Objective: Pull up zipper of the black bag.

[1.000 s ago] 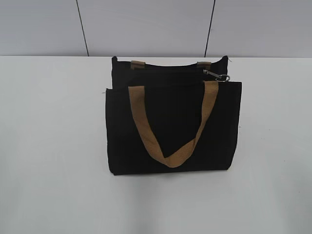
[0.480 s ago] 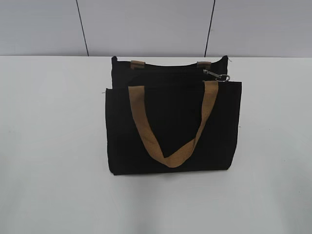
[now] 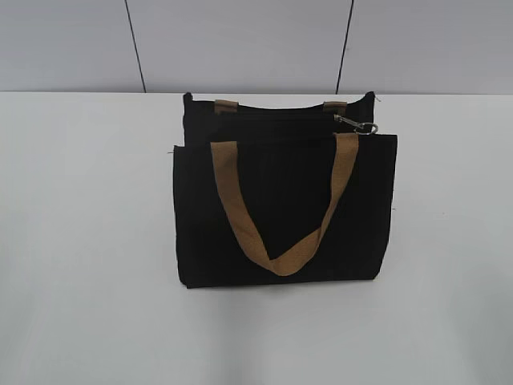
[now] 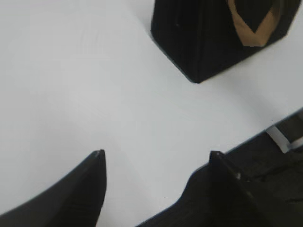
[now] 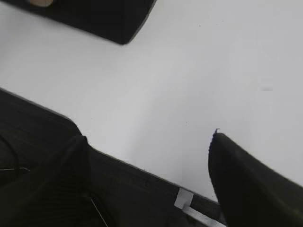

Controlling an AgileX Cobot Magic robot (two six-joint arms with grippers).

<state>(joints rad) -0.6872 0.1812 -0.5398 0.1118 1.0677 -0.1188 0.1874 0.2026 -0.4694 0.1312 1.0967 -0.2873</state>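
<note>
The black bag (image 3: 280,200) stands upright in the middle of the white table, one tan handle (image 3: 280,233) hanging down its front. The zipper line (image 3: 280,115) runs along its top edge, and the silver pull with a ring (image 3: 357,124) lies at the top right. Neither gripper shows in the exterior view. In the left wrist view my left gripper (image 4: 157,153) is open and empty above bare table near the front edge, with the bag's lower corner (image 4: 208,38) far ahead. In the right wrist view my right gripper (image 5: 149,137) is open and empty, the bag's corner (image 5: 109,19) at the top left.
The white table (image 3: 80,241) spreads all round the bag. A grey panelled wall (image 3: 240,40) stands behind it. The table's dark front edge (image 5: 142,177) with a strip of white tape (image 5: 183,198) lies under the right gripper, and it also shows in the left wrist view (image 4: 279,142).
</note>
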